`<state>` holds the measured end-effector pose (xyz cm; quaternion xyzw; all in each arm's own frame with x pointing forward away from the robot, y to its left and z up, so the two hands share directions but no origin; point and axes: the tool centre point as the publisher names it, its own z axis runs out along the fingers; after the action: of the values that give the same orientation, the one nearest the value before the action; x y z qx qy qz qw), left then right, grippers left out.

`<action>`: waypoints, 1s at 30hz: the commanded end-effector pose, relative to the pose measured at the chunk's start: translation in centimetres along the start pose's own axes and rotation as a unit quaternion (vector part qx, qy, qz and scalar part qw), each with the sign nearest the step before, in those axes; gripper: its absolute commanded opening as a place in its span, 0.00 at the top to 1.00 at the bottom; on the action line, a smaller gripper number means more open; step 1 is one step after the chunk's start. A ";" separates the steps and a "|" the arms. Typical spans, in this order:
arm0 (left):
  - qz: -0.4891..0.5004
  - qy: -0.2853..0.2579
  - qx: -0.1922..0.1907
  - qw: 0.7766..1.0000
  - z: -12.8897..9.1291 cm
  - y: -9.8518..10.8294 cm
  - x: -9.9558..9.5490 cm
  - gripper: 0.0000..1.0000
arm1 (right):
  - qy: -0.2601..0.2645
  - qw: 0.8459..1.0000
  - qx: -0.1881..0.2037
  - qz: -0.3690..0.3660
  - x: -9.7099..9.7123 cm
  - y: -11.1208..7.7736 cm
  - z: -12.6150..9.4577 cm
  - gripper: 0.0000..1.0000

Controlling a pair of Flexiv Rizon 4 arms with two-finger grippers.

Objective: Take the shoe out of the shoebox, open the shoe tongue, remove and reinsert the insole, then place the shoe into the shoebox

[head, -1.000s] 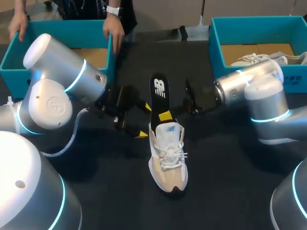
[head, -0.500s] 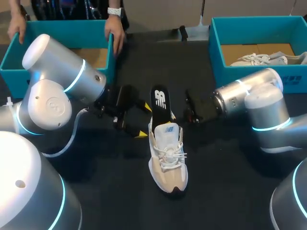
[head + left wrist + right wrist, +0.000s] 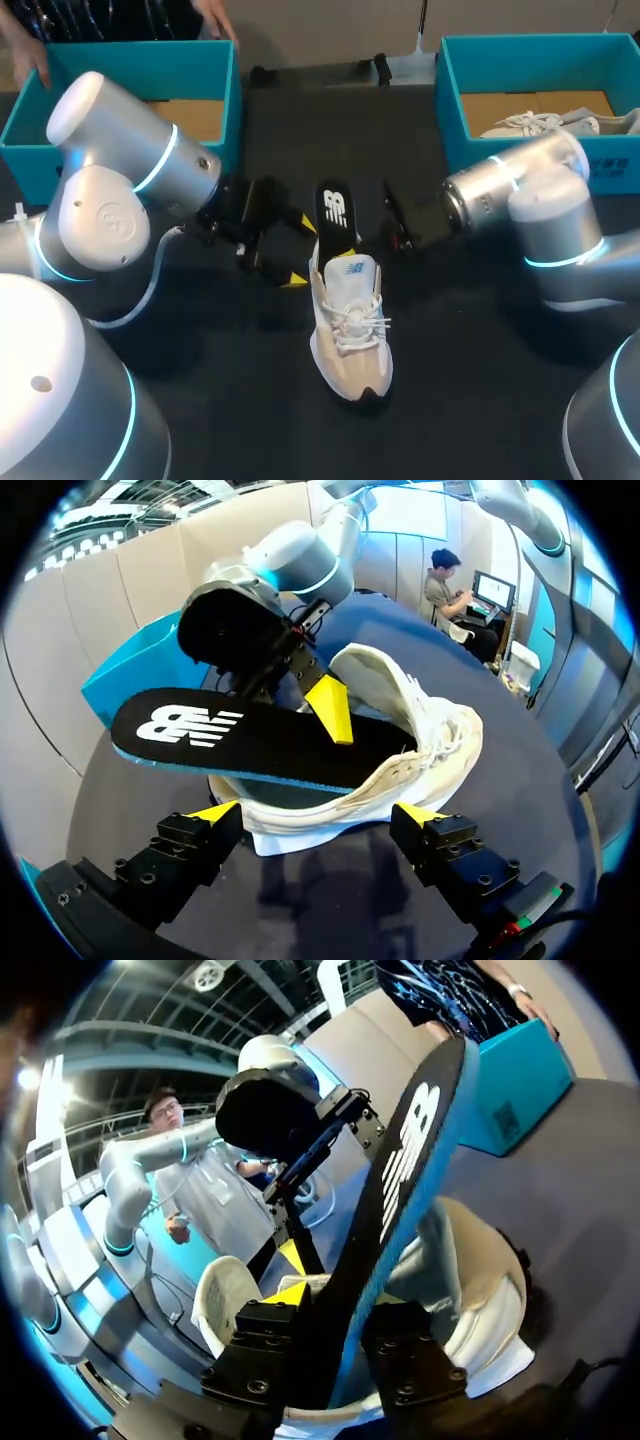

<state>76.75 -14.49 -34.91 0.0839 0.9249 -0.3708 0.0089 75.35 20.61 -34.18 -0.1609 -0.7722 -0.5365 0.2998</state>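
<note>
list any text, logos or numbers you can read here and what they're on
insole: a white logo mark, no plain words or numbers
shoe tongue: a small blue mark, too small to read
right shoebox, front wall: dark print, too blurred to read
left shoebox, side wall: a square code patch, unreadable

Shoe (image 3: 350,320) sits mid-table (image 3: 460,380), toe toward the robot, heel away. The insole (image 3: 336,212) pokes out of its opening toward the far edge, front end down inside. Left gripper (image 3: 298,251) is just left of the heel. Right gripper (image 3: 348,243) comes in from the right, a finger on either side of the insole. Left shoebox (image 3: 140,65) is at the far left, right shoebox (image 3: 520,60) at the far right, with a second shoe (image 3: 530,123) in it.
</note>
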 end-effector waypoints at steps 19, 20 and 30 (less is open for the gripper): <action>0.001 -0.001 0.002 1.000 0.1 0.0 0.2 0.00 | 0.022 0.999 0.036 0.014 -0.6 0.9 0.2 1.00; 0.001 -0.001 0.002 1.000 0.1 0.0 0.2 0.00 | 0.023 0.999 0.036 0.018 -0.4 0.6 0.2 1.00; 0.001 0.003 0.003 1.000 0.3 0.0 0.2 0.00 | 0.027 0.996 0.054 0.070 0.9 -1.3 0.8 1.00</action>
<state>76.57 -14.62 -34.97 0.0854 0.9240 -0.3726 0.0068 74.17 20.68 -34.84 -0.1779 -0.7752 -0.4860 0.3624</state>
